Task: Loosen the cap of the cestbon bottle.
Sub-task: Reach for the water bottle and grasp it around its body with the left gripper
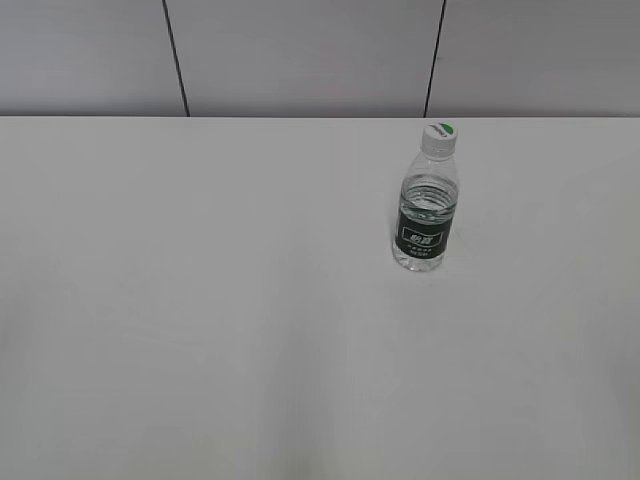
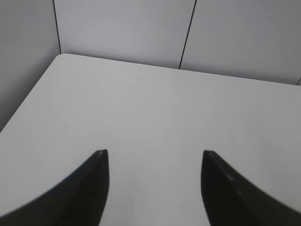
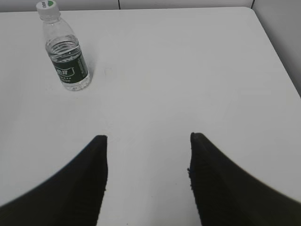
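Observation:
The cestbon bottle [image 1: 428, 215] stands upright on the white table, right of centre toward the back. It is clear, with a dark green label. Its white cap [image 1: 439, 137] with a green mark sits on top. In the right wrist view the bottle [image 3: 67, 59] and its cap [image 3: 47, 8] are at the upper left, far ahead of my right gripper [image 3: 148, 136], which is open and empty. My left gripper [image 2: 154, 152] is open and empty over bare table; the bottle is out of its view. Neither gripper shows in the exterior view.
The white table [image 1: 200, 300] ends at a grey panelled wall [image 1: 300, 55] at the back. The left wrist view shows the table's far left corner [image 2: 59, 55]. The right wrist view shows its right edge [image 3: 277, 52].

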